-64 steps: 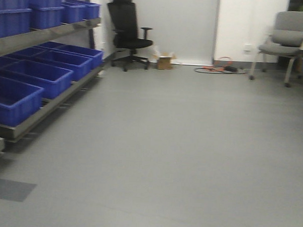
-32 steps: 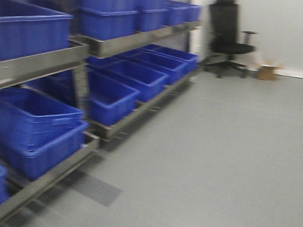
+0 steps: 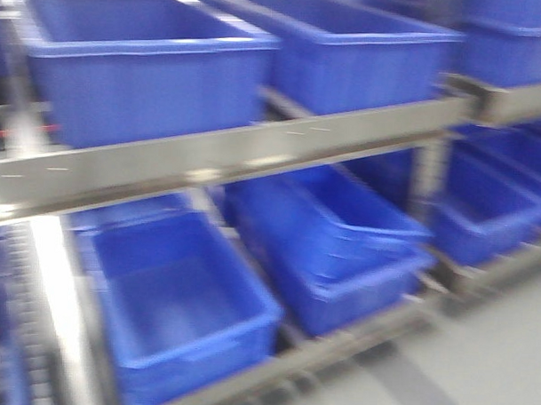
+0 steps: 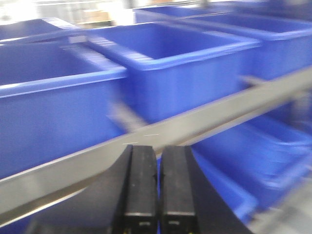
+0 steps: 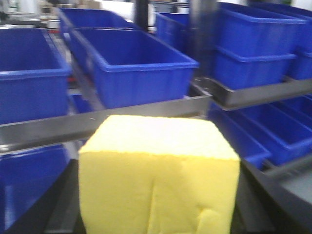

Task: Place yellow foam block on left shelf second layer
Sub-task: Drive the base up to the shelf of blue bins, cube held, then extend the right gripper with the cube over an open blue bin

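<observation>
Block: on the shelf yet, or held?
Held. In the right wrist view the block sits between the right jaws, in front of the shelf rail, not on it.

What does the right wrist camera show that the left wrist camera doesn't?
Only the right wrist view shows the yellow foam block, filling the lower frame. Only the left wrist view shows the left gripper, fingers shut together with nothing between them. Both show blue bins on grey metal shelf rails.
</observation>
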`<state>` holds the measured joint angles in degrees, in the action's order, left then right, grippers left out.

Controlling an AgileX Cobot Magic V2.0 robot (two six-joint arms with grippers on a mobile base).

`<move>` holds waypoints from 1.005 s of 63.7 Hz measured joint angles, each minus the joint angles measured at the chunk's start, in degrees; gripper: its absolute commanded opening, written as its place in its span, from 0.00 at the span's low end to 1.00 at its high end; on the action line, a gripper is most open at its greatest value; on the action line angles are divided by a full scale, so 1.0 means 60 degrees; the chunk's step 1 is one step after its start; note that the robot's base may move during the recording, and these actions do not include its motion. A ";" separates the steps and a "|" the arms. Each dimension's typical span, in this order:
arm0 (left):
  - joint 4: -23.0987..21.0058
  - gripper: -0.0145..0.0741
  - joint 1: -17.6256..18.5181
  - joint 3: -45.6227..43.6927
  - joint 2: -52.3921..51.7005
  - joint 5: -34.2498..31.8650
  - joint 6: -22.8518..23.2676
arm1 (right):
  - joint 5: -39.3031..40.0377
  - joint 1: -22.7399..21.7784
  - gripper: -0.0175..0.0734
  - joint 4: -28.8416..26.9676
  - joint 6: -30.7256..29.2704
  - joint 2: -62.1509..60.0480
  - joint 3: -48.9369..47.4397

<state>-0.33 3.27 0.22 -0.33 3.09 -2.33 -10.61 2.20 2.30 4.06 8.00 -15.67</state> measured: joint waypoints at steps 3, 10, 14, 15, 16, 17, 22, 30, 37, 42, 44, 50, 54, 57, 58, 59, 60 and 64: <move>0.0000 0.30 0.0000 0.0000 0.0000 0.0000 0.0000 | 0.0000 0.0000 0.74 0.0000 0.0000 0.0000 0.0000; 0.0000 0.30 0.0000 0.0000 0.0000 0.0000 0.0000 | 0.0000 0.0000 0.74 0.0000 0.0000 0.0000 0.0000; 0.0000 0.30 0.0000 0.0000 0.0000 0.0000 0.0000 | 0.0000 0.0000 0.74 0.0000 0.0000 0.0000 0.0000; 0.0000 0.30 0.0000 0.0000 0.0000 0.0000 0.0000 | 0.0000 0.0000 0.74 0.0000 0.0000 0.0000 0.0000; 0.0000 0.30 0.0000 0.0000 0.0000 0.0000 0.0000 | 0.0000 0.0000 0.74 0.0000 0.0000 0.0000 0.0000; 0.0000 0.30 0.0000 0.0000 0.0000 0.0000 0.0000 | 0.0000 0.0000 0.74 0.0000 0.0000 0.0000 0.0000; 0.0000 0.30 0.0000 0.0000 0.0000 0.0000 0.0000 | 0.0000 0.0000 0.74 0.0000 0.0000 0.0000 0.0000; 0.0000 0.30 0.0000 0.0000 0.0000 0.0000 0.0000 | 0.0000 0.0000 0.74 0.0000 0.0000 0.0000 0.0000; 0.0000 0.30 0.0000 0.0000 0.0000 0.0000 0.0000 | 0.0000 0.0000 0.74 0.0000 0.0000 0.0000 0.0000; 0.0000 0.30 0.0000 0.0000 0.0000 0.0000 0.0000 | 0.0000 0.0000 0.74 0.0000 0.0000 0.0000 0.0000; 0.0000 0.30 0.0000 0.0000 0.0000 0.0000 0.0000 | 0.0000 0.0000 0.74 0.0000 0.0000 0.0000 0.0000; 0.0000 0.30 0.0000 0.0000 0.0000 0.0000 0.0000 | 0.0000 0.0000 0.74 0.0000 0.0000 0.0000 0.0000; 0.0000 0.30 0.0000 0.0000 0.0000 0.0000 0.0000 | 0.0000 0.0000 0.74 0.0000 0.0000 0.0000 0.0000; 0.0000 0.30 0.0000 0.0000 0.0000 0.0000 0.0000 | 0.0000 0.0000 0.74 0.0000 0.0000 0.0000 0.0000; 0.0000 0.30 0.0000 0.0000 0.0000 0.0000 0.0000 | 0.0000 0.0000 0.74 0.0000 0.0000 0.0000 0.0000; 0.0000 0.30 0.0000 0.0000 0.0000 0.0000 0.0000 | 0.0000 0.0000 0.74 0.0000 0.0000 0.0000 0.0000; 0.0000 0.30 0.0000 0.0000 0.0000 0.0000 0.0000 | 0.0000 0.0000 0.74 0.0000 0.0000 0.0000 0.0000; 0.0000 0.30 0.0000 0.0000 0.0000 0.0000 0.0000 | 0.0000 0.0000 0.74 0.0000 0.0000 0.0000 0.0000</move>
<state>-0.33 3.27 0.22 -0.33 3.09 -2.33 -10.61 2.20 2.30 4.06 8.00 -15.67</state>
